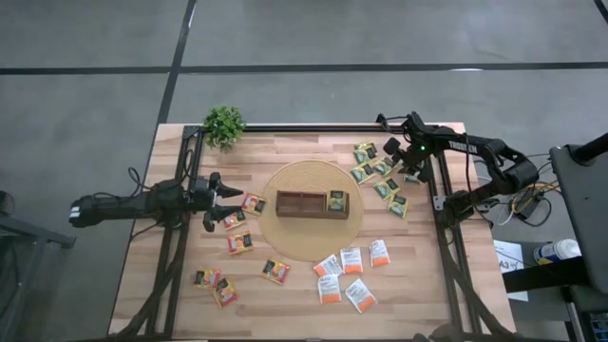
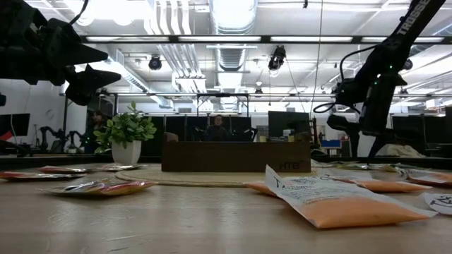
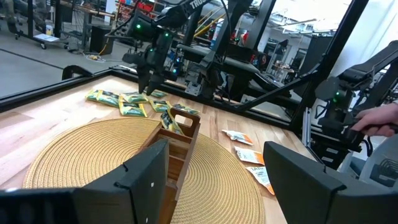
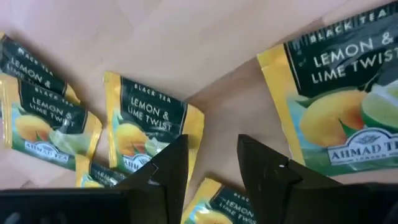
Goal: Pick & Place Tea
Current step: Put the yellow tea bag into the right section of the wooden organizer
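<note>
My right claw (image 1: 407,160) hangs over the cluster of small dark green-and-yellow tea sachets (image 1: 378,171) at about two o'clock from the round woven straw mat (image 1: 313,211). Its dark fingers (image 4: 168,171) stand a narrow gap apart with nothing between them, and through that gap I see bare pale wood and the yellow edge of a sachet marked "Lemon & Lime Twist" (image 4: 149,127). A larger-looking sachet of the same kind (image 4: 336,99) lies just beside it.

My left claw (image 1: 220,202) waits at nine o'clock from the mat, fingers (image 3: 146,180) spread wide and empty, pointing toward the long dark-brown divided wooden box (image 1: 312,203) that sits in the middle of the mat. One green-yellow sachet (image 1: 336,199) already stands in the box's compartment at the three o'clock end.

The yellow-red-black sachets (image 1: 240,242) lie scattered between eight and nine o'clock, near my left claw. The white-and-orange sachets (image 1: 351,259) lie around five o'clock, off the mat's edge. A small green potted plant (image 1: 224,124) stands at eleven o'clock, near the wooden table's (image 1: 427,285) far corner.
</note>
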